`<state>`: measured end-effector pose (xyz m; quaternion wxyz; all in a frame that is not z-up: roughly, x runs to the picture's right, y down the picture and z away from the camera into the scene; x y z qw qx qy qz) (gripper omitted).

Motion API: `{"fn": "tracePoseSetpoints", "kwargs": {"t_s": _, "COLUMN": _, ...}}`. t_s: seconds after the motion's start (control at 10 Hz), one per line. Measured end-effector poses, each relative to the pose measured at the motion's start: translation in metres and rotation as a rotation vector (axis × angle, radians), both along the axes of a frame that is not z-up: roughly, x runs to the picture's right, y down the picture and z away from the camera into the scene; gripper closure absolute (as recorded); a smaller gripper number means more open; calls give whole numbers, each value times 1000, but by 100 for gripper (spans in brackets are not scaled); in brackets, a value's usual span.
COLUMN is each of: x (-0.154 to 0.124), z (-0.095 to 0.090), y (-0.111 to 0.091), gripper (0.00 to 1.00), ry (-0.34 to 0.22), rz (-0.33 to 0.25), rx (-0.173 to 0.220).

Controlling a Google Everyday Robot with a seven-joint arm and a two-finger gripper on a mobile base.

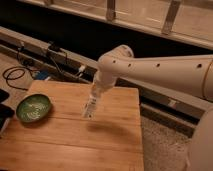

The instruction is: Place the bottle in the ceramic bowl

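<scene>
A wooden table (115,142) carries 1 thing: the green bowl (33,108), resting near its left edge. The gripper (94,96) hangs above the table's middle, clamped on the bottle (90,108)

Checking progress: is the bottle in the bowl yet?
Out. The bottle hangs tilted from the gripper, shut on it, above the table, well apart from the bowl, which holds nothing.
</scene>
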<state>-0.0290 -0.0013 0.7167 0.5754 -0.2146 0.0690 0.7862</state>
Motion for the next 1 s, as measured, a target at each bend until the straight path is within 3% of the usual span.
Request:
{"fn": "tracePoseSetpoints", "kwargs": {"t_s": 0.2, "x": -1, "z": 15, "y": -16, "gripper": 100, "ry": 13, "rz": -39, "rx": 0}}
{"fn": "tracePoseSetpoints", "kwargs": {"t_s": 0.5, "x": -38, "z": 39, "y": -40, "gripper": 100, "ry": -15, "rz": -115, "rx": -1}}
{"fn": "tracePoseSetpoints", "kwargs": {"t_s": 0.8, "x": -109, "z": 69, "y": -71, "gripper": 100, "ry": -83, "rz": -212, "rx": 11}}
{"fn": "tracePoseSetpoints", "kwargs": {"t_s": 1.0, "x": -153, "z": 76, "y": -90, "gripper": 100, "ry": -147, "rz": -272, "rx": 37}}
